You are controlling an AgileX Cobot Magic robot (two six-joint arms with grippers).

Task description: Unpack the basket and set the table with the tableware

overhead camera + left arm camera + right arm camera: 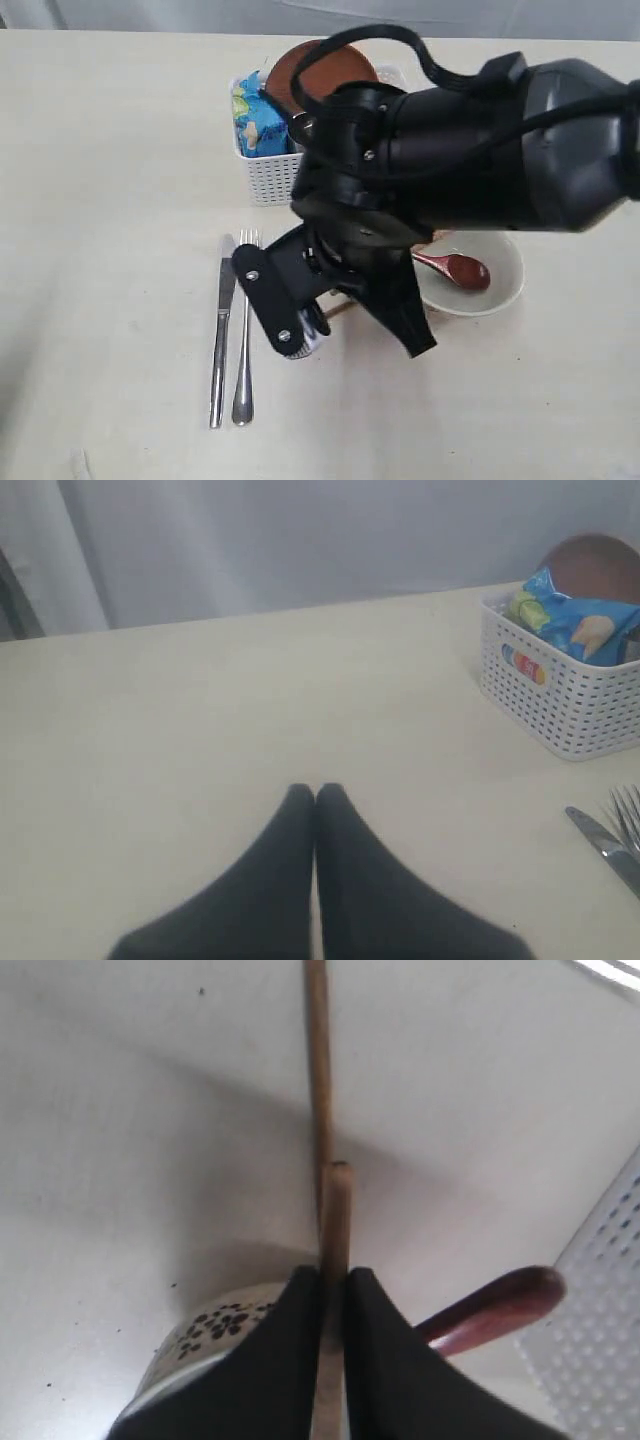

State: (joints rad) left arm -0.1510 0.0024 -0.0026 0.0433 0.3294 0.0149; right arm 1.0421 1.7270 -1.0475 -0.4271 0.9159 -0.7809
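My right gripper (335,1275) is shut on the wooden chopsticks (319,1110), which point away from it low over the table (110,200). Beside its fingers show a white rim with dark specks, probably the bowl (205,1335), and the dark red spoon's handle (495,1308). In the exterior view the right arm hides its own fingers. The white bowl (500,295) holds the spoon (458,269). A steel knife (221,335) and fork (244,340) lie side by side. The white basket (262,175) holds the reddish-brown plate (305,62). My left gripper (316,792) is shut and holds nothing.
A blue snack bag (254,118) stands in the basket's left end. The right arm's black bulk (450,150) covers the table between the basket and the bowl. The left wrist view shows the basket (560,700) and the knife tip (600,845) off to one side.
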